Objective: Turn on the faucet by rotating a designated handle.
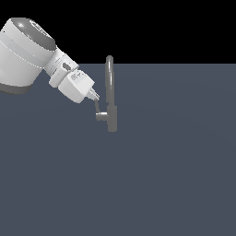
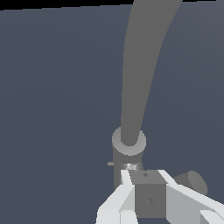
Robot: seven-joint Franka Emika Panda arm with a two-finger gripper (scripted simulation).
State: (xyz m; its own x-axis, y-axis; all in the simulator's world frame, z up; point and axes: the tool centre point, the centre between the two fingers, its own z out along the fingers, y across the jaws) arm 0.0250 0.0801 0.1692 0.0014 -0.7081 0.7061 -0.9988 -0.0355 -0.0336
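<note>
The faucet (image 1: 109,87) stands upright on the flat grey surface, a slim spout over a thicker base (image 1: 112,120). In the wrist view the spout (image 2: 146,65) rises from the base collar (image 2: 129,142). The handle (image 1: 98,109) is a short lever rising from a stub (image 1: 102,117) on the base's side, toward the exterior view's left. My gripper (image 1: 96,97) comes down at a slant onto the lever's top end. Seen from the wrist, the grey lever block (image 2: 149,197) sits between my white fingers (image 2: 124,190), which touch both of its sides. The stub's end (image 2: 192,181) shows beside them.
The white arm (image 1: 27,50) reaches in from the exterior view's upper left. The dark grey surface (image 1: 161,175) spreads around the faucet with nothing else on it.
</note>
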